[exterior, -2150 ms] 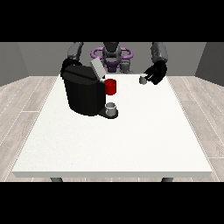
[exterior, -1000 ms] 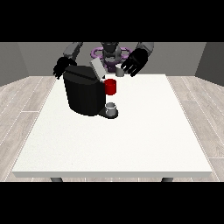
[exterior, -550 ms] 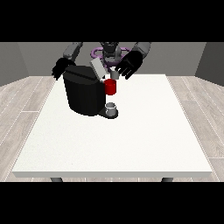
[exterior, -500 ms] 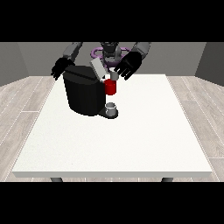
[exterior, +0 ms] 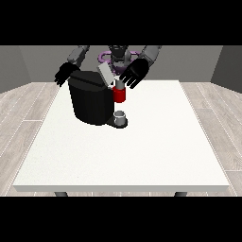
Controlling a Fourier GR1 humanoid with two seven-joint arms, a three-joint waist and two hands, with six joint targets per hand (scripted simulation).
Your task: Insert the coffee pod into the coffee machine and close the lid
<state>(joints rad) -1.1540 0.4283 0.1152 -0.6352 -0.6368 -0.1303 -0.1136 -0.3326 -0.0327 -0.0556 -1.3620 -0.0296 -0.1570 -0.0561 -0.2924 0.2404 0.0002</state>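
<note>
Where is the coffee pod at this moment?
In the front view, the coffee pod sits atop the machine's red head, at the fingertips of the hand at the view's right, beside the raised lid.

Even, bright light (soft shadows), no glare.

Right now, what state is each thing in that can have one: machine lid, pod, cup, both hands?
Coffee machine lid: raised, tilted open.
Coffee pod: at the machine's red head, at the fingertips of the hand at the view's right; whether seated cannot be told.
Cup: upright on the machine's tray.
Hand at the view's right: fingertips at the pod.
Hand at the view's left: behind the coffee machine, holding nothing visible.
</note>
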